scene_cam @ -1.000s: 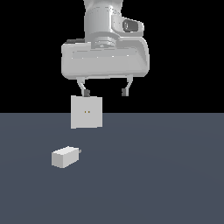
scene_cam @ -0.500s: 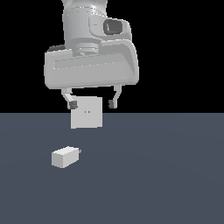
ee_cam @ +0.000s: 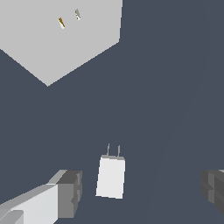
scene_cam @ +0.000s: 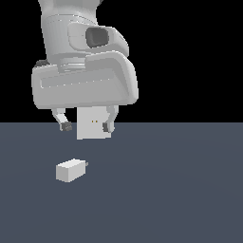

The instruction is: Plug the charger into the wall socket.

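The charger [scene_cam: 70,170] is a small off-white block lying on the dark floor, its two thin prongs pointing toward the exterior view's right. In the wrist view the charger [ee_cam: 110,176] lies between my fingers, prongs aimed at the wall socket [ee_cam: 52,39]. The wall socket [scene_cam: 94,124] is a flat off-white square plate standing upright behind it, two small orange-brown holes at its centre, its top hidden by my hand. My gripper [scene_cam: 87,126] hangs open above the floor, above and to the right of the charger, holding nothing.
The dark blue-grey floor [scene_cam: 180,190] spreads in all directions. My large white hand body fills the upper left of the exterior view.
My arm has come toward the camera and down to the exterior view's left, so the fingers now flank the socket plate in the picture. Charger and socket have not moved.
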`<state>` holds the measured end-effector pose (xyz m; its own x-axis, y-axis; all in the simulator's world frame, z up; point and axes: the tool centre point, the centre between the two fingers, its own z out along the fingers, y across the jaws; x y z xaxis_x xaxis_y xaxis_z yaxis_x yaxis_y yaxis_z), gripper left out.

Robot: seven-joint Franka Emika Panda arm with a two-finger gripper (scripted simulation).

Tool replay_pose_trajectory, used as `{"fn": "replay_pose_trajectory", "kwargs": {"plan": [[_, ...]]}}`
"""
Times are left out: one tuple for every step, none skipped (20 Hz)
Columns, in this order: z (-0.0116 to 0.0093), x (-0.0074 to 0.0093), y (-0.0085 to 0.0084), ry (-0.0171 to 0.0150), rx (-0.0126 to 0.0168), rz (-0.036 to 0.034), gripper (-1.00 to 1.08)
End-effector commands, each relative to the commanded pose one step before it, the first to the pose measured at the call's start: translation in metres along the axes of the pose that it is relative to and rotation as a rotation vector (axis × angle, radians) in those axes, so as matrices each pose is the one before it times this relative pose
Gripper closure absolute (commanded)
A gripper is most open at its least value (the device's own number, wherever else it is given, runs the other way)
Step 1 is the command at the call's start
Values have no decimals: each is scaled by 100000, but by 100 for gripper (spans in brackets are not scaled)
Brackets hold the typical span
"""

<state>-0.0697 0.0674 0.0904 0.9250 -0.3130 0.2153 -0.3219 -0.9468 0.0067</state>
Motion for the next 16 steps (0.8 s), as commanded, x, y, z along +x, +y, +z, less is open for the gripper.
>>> {"fn": "replay_pose_trajectory", "kwargs": {"plan": [[496,-529,-454,1668,-334,2439,-92],[183,-185,-160,582,-155,862,-92],[173,-173,-150,553,-152,817,-92],[164,-163,-142,521,-147,770,-92],[156,-152,-134,491,-142,725,-92],[146,-142,-125,461,-137,682,-92],[138,-132,-118,429,-131,636,-92],[128,-121,-109,398,-124,592,-92],[119,-112,-101,364,-117,545,-92],[110,-101,-92,331,-110,500,-92],[101,-92,-84,295,-101,450,-92],[91,-82,-75,261,-92,402,-92],[80,-72,-66,225,-83,352,-92],[68,-59,-53,195,-74,308,-92],[57,-50,-46,157,-61,250,-92],[46,-41,-38,118,-47,190,-92]]}}
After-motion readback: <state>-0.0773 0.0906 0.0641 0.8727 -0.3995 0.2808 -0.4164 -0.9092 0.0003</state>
